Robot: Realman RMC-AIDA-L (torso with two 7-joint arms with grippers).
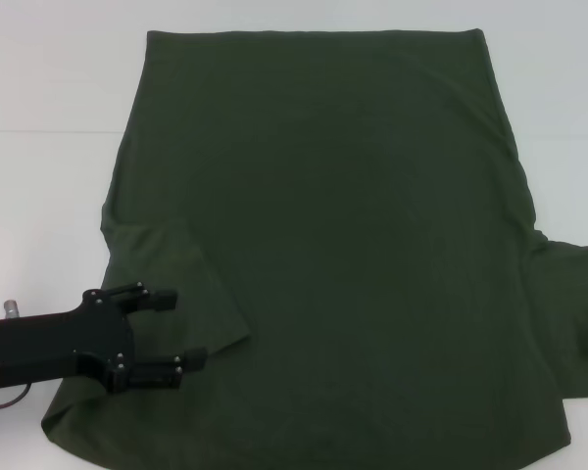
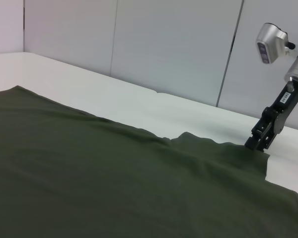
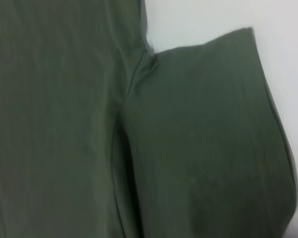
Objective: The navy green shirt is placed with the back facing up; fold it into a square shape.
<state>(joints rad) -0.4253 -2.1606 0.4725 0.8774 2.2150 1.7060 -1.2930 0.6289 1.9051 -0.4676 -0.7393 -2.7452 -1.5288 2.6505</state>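
The navy green shirt lies spread flat across the white bench, covering most of its middle and reaching from the far edge down to the near edge. Its straight hem runs along the far side, and both short sleeves sit toward the near side, one at each near corner of the cloth. My left gripper hangs low at the bench's near-left corner, right at the left sleeve, which is folded in over the body of the shirt with a clear diagonal crease. My left jaws are parted, one finger lying over the upper edge of the sleeve flap and the other finger lower down over the cloth, with fabric showing in the gap between them; they clamp nothing. My right gripper is at the opposite, near-right corner of the bench, seen from my left wrist as a black body pointing down with its tips touching the outer edge of the right sleeve. Those right jaws are parted, not clenched on the cloth. From my right wrist the right sleeve lies flat and spread out beside the shirt's body, with a soft fold at the armpit seam and bare white bench beyond its cuff.
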